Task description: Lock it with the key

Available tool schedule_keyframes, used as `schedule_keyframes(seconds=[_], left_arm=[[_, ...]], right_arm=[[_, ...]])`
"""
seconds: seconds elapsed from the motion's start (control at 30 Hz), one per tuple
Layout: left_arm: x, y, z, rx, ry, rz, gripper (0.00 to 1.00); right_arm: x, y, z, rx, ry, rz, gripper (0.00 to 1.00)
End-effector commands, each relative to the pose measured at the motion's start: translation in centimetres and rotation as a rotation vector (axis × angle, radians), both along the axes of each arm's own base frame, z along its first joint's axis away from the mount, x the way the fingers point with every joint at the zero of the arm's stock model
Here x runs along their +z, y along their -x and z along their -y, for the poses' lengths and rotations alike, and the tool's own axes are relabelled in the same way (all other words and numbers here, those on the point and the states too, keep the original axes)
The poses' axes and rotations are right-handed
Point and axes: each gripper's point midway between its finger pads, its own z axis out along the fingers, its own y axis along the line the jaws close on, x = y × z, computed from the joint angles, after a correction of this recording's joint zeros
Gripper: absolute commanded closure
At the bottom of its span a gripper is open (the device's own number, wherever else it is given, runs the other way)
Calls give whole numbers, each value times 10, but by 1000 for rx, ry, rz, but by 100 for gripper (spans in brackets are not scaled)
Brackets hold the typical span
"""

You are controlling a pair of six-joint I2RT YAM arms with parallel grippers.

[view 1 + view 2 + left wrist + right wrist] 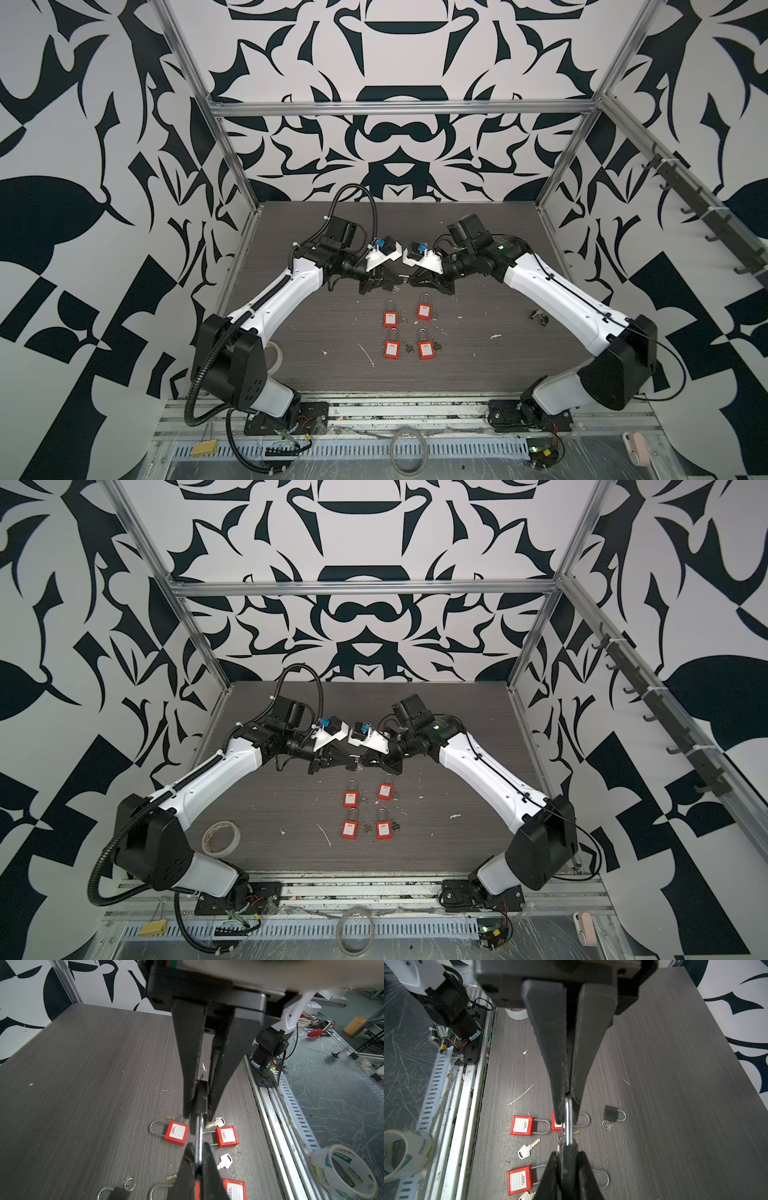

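A small black padlock (402,281) hangs between my two grippers above the middle of the table, in both top views. My left gripper (198,1145) is shut on its silver shackle (200,1134). In the right wrist view my right gripper (568,1153) is shut on the lock's black body (568,1159). Both grippers meet tip to tip, the left gripper (395,282) facing the right gripper (410,281). A silver key (527,1150) lies flat on the table beside a red padlock (522,1125). Neither gripper holds a key.
Several red padlocks (390,319) with loose keys lie in a square nearer the front. A second black padlock (538,318) with a key ring lies near the middle, under my grippers. A tape roll (221,837) sits front left. Metal frame posts edge the table (497,218).
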Motion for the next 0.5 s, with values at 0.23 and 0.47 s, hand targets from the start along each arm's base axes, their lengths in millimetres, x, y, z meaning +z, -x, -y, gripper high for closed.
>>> schedule_keyframes(seconds=[0.23,0.47], left_arm=[[6,23,33,-123,60,-71,100],[5,25,37,-123,86,-41,100]], right_arm=[[19,-4,-18,33,-75,97,100],[39,-4,-40,47,-240,50,100]])
